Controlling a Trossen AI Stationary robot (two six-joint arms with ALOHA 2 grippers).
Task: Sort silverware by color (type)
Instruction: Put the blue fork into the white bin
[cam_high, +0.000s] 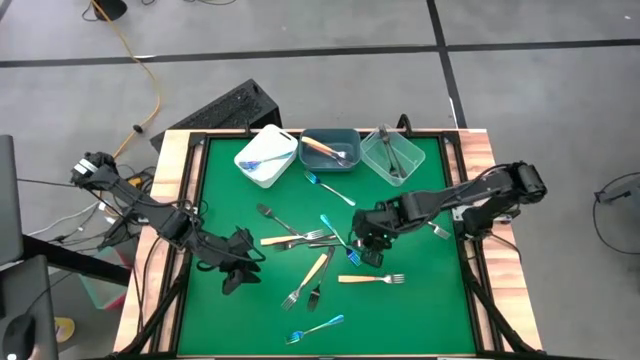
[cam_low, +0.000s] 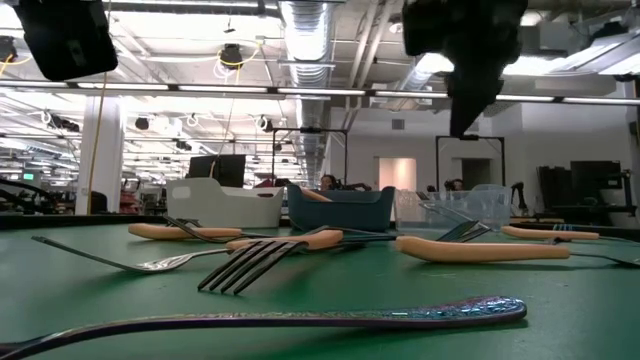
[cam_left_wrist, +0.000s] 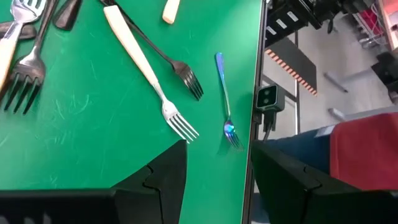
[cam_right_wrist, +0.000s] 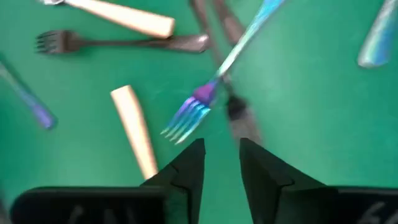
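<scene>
Green mat (cam_high: 400, 310); low view: ceiling ducts (cam_low: 310, 30)

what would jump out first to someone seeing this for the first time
A scatter of forks with blue, cream and dark handles litters the middle of the green table. The right gripper hangs right over that pile, fingers apart above a blue fork. Three small bins line the far edge.

We see a matt green mat (cam_high: 420, 300) framed by pale wooden boards (cam_high: 170, 170). The forks (cam_low: 250, 262) at the low view's centre look like shiny metal, some with smooth cream handles (cam_left_wrist: 134, 46); one fork (cam_high: 316, 328) at the high view's bottom shimmers iridescent blue. At upper centre sit three plastic bins: glossy white (cam_high: 268, 158), dull grey-blue (cam_high: 330, 150), clear (cam_high: 392, 156).
</scene>
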